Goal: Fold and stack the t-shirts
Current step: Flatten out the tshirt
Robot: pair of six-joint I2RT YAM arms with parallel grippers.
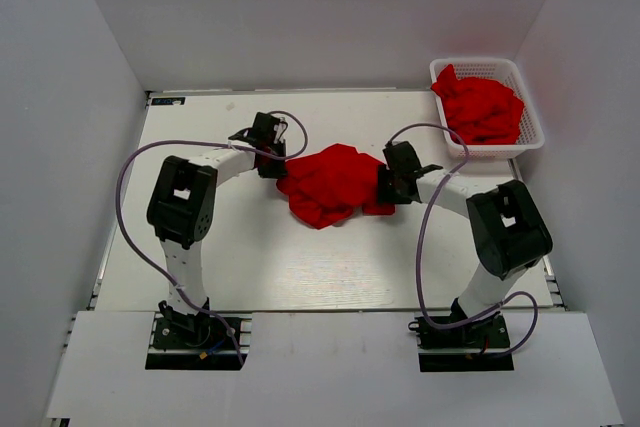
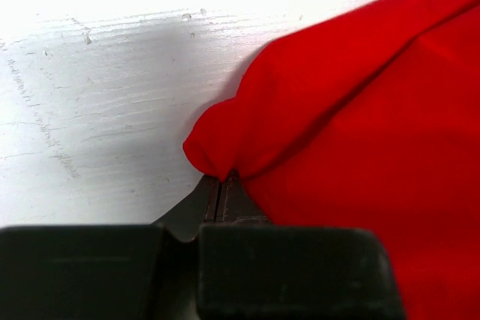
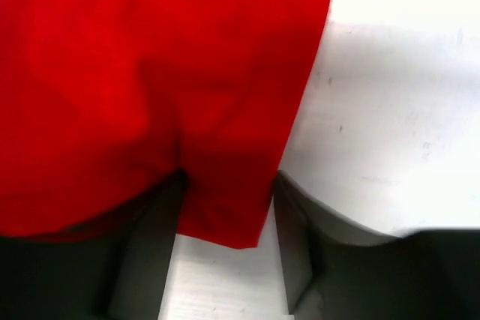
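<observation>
You're barely started: left hand [image 2: 219, 186] clamped on the crumpled bright red cloth t-shirt [image 1: 332, 185] mid-frame, right hand [image 3: 225, 219] spread apart around its edge. Nothing is folded; heaped red t-shirts [image 1: 482, 107] wait upper right.

A shirt [image 1: 330, 185] lies in the middle of the table [image 1: 250, 267]. The left gripper [image 1: 272, 165] touches its left edge and the right gripper [image 1: 388, 185] its right edge. Behind it to the right, a basket [image 1: 505, 151] holds more shirts [image 1: 482, 107].
</observation>
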